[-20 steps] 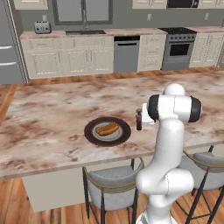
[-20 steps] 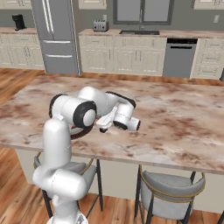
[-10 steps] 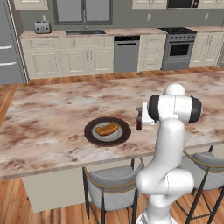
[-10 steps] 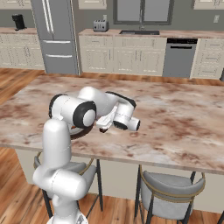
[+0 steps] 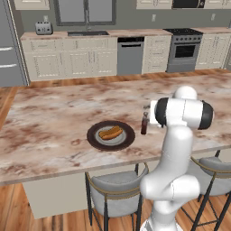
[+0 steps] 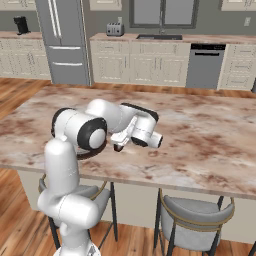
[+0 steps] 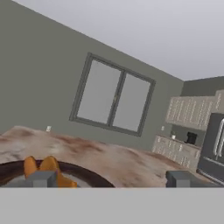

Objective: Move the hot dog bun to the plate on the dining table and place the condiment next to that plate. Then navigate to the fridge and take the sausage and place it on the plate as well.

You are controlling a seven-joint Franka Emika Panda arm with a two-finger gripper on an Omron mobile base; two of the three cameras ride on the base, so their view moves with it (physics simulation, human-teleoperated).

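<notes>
The hot dog bun point(image 5: 111, 132) lies on the dark-rimmed plate point(image 5: 94, 137) on the dining table point(image 5: 49, 117). Just right of the plate the condiment point(image 5: 144, 124) stands upright, clear of the rim. My gripper point(image 5: 147, 108) hovers at the bottle's top, mostly hidden behind my elbow. In the hand view the gripper point(image 7: 111, 179) is open, its fingertips point(image 7: 41, 178) wide apart with nothing between them, and the bun point(image 7: 43, 168) and plate rim point(image 7: 89, 174) lie low on the left. The closed fridge point(image 6: 65, 40) stands at the back. The sausage is out of view.
Grey stools point(image 5: 115, 198) point(image 5: 212, 169) sit tucked under the table's near edge. Across a strip of wood floor point(image 5: 135, 77), cream cabinets point(image 5: 67, 61) with a dishwasher point(image 5: 130, 55) and a stove point(image 5: 184, 50) line the back wall.
The jaws have spread wide apart. The arm has drawn back a little; the condiment and the plate with the bun keep their places.
</notes>
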